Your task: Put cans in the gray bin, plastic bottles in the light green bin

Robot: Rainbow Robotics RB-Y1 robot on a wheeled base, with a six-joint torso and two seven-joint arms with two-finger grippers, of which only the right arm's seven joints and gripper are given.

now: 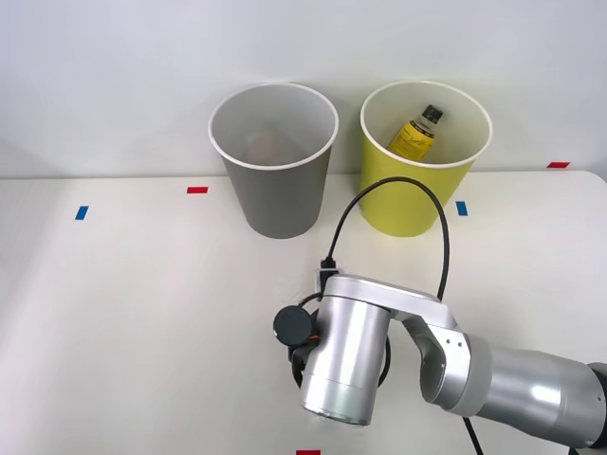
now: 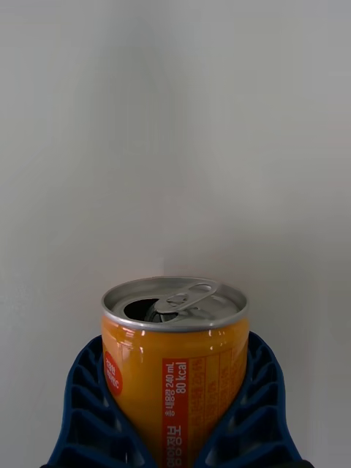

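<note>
An orange can (image 2: pixel 175 365) with a silver top and an opened pull tab stands upright between my blue ribbed fingers (image 2: pixel 84 409). My right gripper (image 2: pixel 175 351) is shut on it, one finger curving round each side. In the front view the silver right wrist (image 1: pixel 346 355) hangs over the near middle of the table and covers the can. At the table's far edge stand the gray bin (image 1: pixel 280 204) and, to its right, the light green bin (image 1: pixel 403 204). A plastic bottle (image 1: pixel 417 135) with a black cap and yellow label leans inside the light green bin.
The white table (image 1: pixel 142 313) carries small tape marks: red (image 1: pixel 197 190) and blue (image 1: pixel 82 212) at the far left, blue (image 1: pixel 461 208) by the light green bin, red (image 1: pixel 558 165) at the far right. A black cable (image 1: pixel 444 237) loops above my wrist.
</note>
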